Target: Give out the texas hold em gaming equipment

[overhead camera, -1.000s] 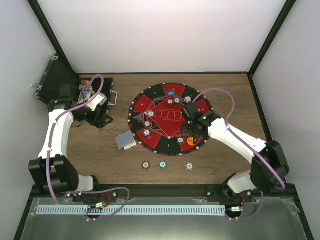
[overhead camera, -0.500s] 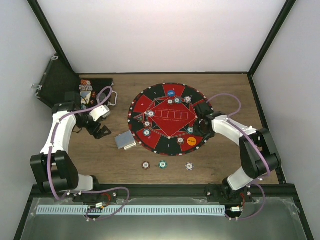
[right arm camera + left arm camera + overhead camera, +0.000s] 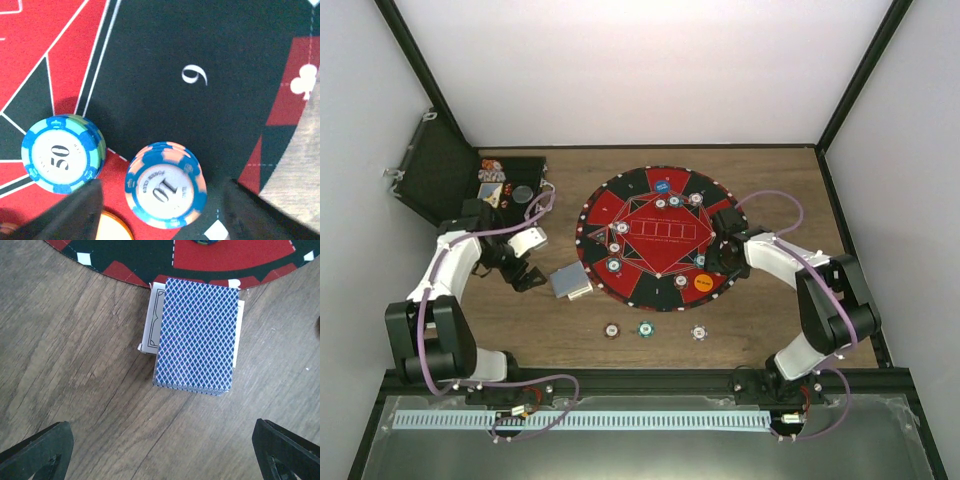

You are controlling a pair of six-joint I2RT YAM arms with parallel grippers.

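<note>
My right gripper [image 3: 162,210] stands part-open and empty astride the 10 chip stack [image 3: 165,185] on the mat [image 3: 165,75]; lifting crooked could topple it onto the 50 stack [image 3: 62,160]. My left gripper [image 3: 160,450] hangs wide open to the left of the card deck [image 3: 195,335].

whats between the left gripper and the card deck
Only bare wood of the table. The left wrist view shows the card deck lying ahead of the open left gripper, with nothing in the gap.

Left wrist: jaws cut off at bottom corners; white cards [image 3: 150,325] ahead of jaws mostly hidden under deck [image 3: 196,335]; chip [image 3: 205,241] beyond deck cut by top edge. Right wrist: jaws blurred; orange disc [image 3: 114,230] between them cut by bottom edge.
</note>
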